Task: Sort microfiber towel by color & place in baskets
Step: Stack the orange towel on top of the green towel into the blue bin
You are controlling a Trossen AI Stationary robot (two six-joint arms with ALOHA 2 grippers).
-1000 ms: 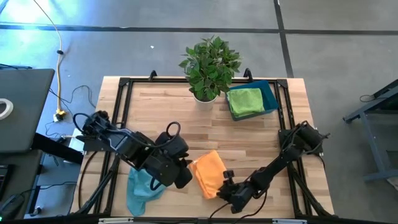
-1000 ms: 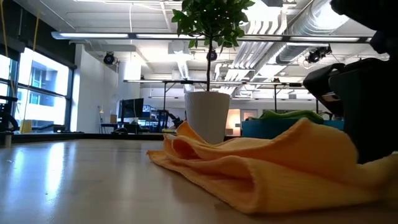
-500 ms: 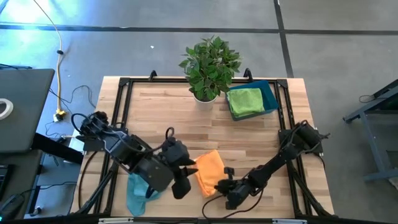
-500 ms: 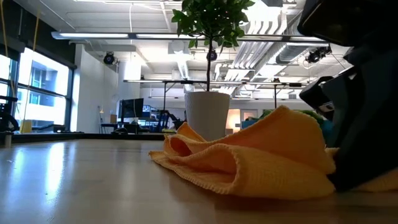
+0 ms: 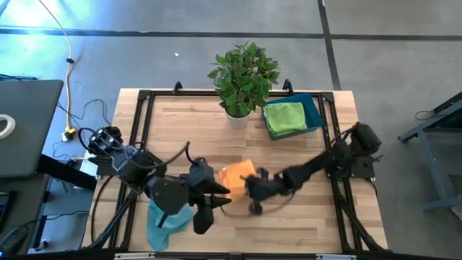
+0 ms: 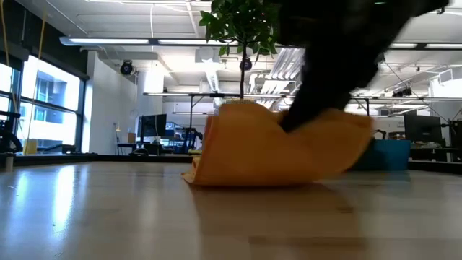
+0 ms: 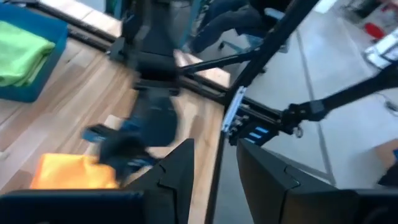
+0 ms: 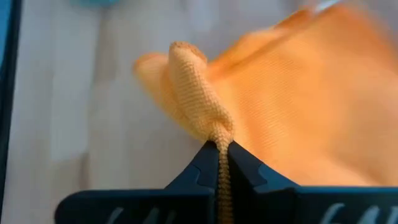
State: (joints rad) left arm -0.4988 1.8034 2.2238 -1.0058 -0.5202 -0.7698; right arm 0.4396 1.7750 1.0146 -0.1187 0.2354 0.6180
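My left gripper [image 5: 206, 209] rises part-open to the right of the light blue towel [image 5: 163, 225] while my right gripper [image 5: 249, 189], pinched shut on the orange towel [image 5: 234, 175] at mid-table, lifts it for the teal basket [image 5: 312, 110] far right.

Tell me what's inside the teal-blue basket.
A folded green towel lies inside the teal-blue basket, covering most of its floor. Whether anything sits beneath that towel cannot be seen.
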